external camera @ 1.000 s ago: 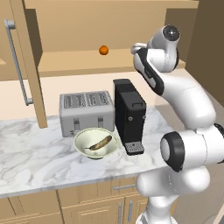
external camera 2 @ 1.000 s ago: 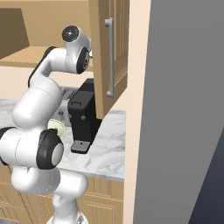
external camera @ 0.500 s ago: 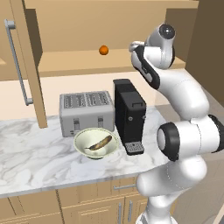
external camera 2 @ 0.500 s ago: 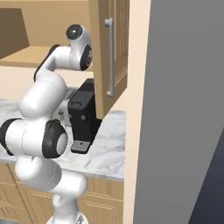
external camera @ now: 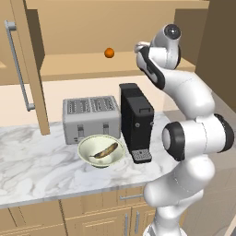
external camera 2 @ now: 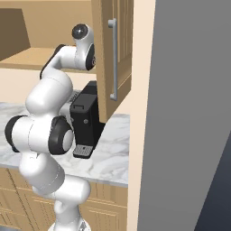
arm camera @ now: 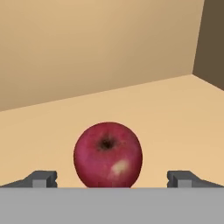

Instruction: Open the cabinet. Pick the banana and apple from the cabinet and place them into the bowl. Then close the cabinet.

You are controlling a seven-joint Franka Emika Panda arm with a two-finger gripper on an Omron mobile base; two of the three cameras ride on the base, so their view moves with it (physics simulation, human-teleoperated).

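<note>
The cabinet (external camera: pixel 69 64) stands with both doors swung open. Close in front of the hand camera, a shiny dark-red apple (arm camera: pixel 108 154) rests on the cabinet shelf (arm camera: pixel 175 109). My gripper (arm camera: pixel 112 179) is open, with one fingertip (arm camera: pixel 43 178) on each side of the apple and not touching it. From the left base view, my arm reaches up into the right part of the cabinet. On the counter below, the pale bowl (external camera: pixel 85 146) holds the banana (external camera: pixel 105 151).
An orange ball (external camera: pixel 109 53) sits further left on the same shelf. A toaster (external camera: pixel 90 117) and a black coffee machine (external camera: pixel 136 120) stand behind the bowl. The left door (external camera: pixel 34 69) and the right door (external camera 2: pixel 118 54) jut out beside the arm.
The arm has swung and carried the hand a little further left and up into the cabinet. The gripper has stayed open.
</note>
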